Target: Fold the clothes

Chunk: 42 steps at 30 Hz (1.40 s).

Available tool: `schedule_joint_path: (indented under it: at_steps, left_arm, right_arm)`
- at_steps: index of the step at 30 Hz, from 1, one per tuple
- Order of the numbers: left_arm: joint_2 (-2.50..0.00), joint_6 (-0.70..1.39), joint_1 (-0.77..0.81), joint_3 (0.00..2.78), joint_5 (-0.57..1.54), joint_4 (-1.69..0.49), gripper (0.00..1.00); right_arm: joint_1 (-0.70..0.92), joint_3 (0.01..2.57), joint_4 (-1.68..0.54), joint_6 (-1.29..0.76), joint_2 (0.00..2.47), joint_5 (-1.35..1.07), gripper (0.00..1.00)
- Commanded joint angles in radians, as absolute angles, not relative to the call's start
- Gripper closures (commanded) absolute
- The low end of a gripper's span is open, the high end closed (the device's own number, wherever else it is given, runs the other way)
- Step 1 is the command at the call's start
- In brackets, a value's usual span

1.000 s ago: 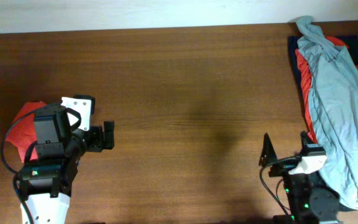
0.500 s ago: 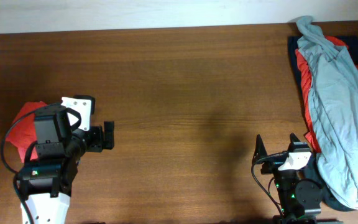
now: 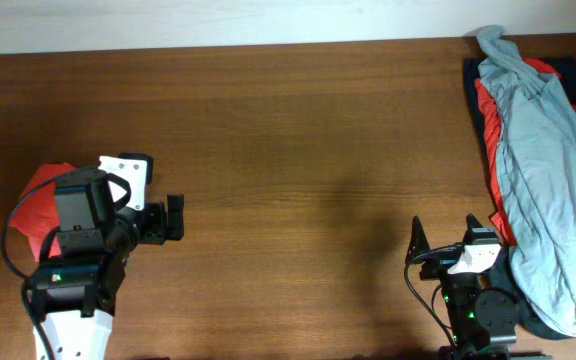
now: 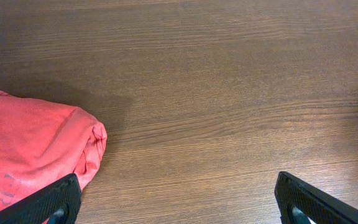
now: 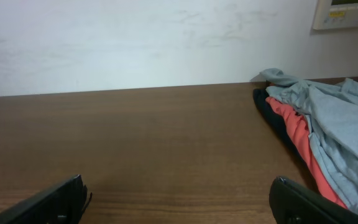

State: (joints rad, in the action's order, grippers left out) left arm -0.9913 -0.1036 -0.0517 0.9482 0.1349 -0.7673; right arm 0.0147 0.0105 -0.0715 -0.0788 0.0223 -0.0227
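The clothes lie in two places. A heap at the table's right edge has a light grey-blue garment on top of a red piece and a navy piece; the right wrist view shows this heap at its right side. An orange-red garment lies bunched at the left, partly under my left arm, and it fills the lower left of the left wrist view. My left gripper is open over bare wood just right of it. My right gripper is open and empty, left of the heap.
The brown wooden table runs to a white wall at the back. A beige wall panel shows at the upper right of the right wrist view.
The right arm has shifted a little left and toward the front edge, then stopped. The left arm and the clothes have not moved.
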Motion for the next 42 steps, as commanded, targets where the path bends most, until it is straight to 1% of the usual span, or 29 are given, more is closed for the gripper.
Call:
schedule_joint_path:
  at_steps: [1, 4, 7, 11, 14, 17, 18, 22, 27, 30, 35, 38, 40, 42]
  left_arm:
    - [-0.961, -0.091, 0.007, 0.946, 0.13, -0.772, 0.01]
    - [-0.913, -0.091, 0.038, 0.945, 0.13, -0.772, 0.01]
    - [-0.806, -0.091, 0.049, 0.913, 0.13, -0.77, 0.01]
    - [-0.613, -0.104, 0.049, 0.785, 0.103, -0.764, 0.01]
    - [-0.499, -0.106, 0.049, 0.652, 0.075, -0.701, 0.01]
    - [-0.385, -0.105, 0.047, 0.472, 0.056, -0.5, 0.01]
    - [-0.325, -0.105, 0.047, 0.366, 0.065, -0.348, 0.01]
    - [-0.217, -0.106, 0.041, 0.174, 0.063, -0.017, 0.01]
    - [-0.139, -0.105, -0.015, 0.043, 0.063, 0.249, 0.01]
    - [-0.082, -0.105, -0.038, 0.008, 0.067, 0.261, 0.01]
    - [-0.007, -0.106, -0.04, 0.009, 0.063, 0.168, 0.01]
    - [-0.005, -0.106, -0.04, 0.009, 0.063, 0.056, 0.01]
    - [-0.005, -0.106, -0.04, 0.009, 0.063, -0.062, 0.01]
    - [-0.007, -0.105, -0.04, 0.009, 0.056, -0.074, 0.01]
  right_arm:
    - [0.02, 0.006, -0.078, -0.087, 0.013, -0.01, 0.01]
    - [0.02, 0.006, -0.078, -0.087, 0.013, -0.01, 0.01]
    - [0.02, 0.006, -0.078, -0.087, 0.013, -0.01, 0.01]
    - [0.02, 0.006, -0.078, -0.087, 0.013, -0.01, 0.01]
    - [0.02, 0.006, -0.078, -0.087, 0.013, -0.01, 0.01]
    - [0.02, 0.006, -0.078, -0.087, 0.013, -0.01, 0.02]
    - [0.02, 0.006, -0.078, -0.087, 0.013, -0.01, 0.01]
    - [0.02, 0.006, -0.078, -0.087, 0.013, -0.01, 0.01]
    - [0.02, 0.006, -0.078, -0.087, 0.013, -0.01, 0.01]
    - [0.02, 0.006, -0.078, -0.087, 0.013, -0.01, 0.01]
    - [0.02, 0.006, -0.078, -0.087, 0.013, -0.01, 0.01]
    - [0.02, 0.006, -0.078, -0.087, 0.013, -0.01, 0.01]
    - [0.02, 0.006, -0.078, -0.087, 0.013, -0.01, 0.01]
    - [0.02, 0.006, -0.078, -0.087, 0.013, -0.01, 0.01]
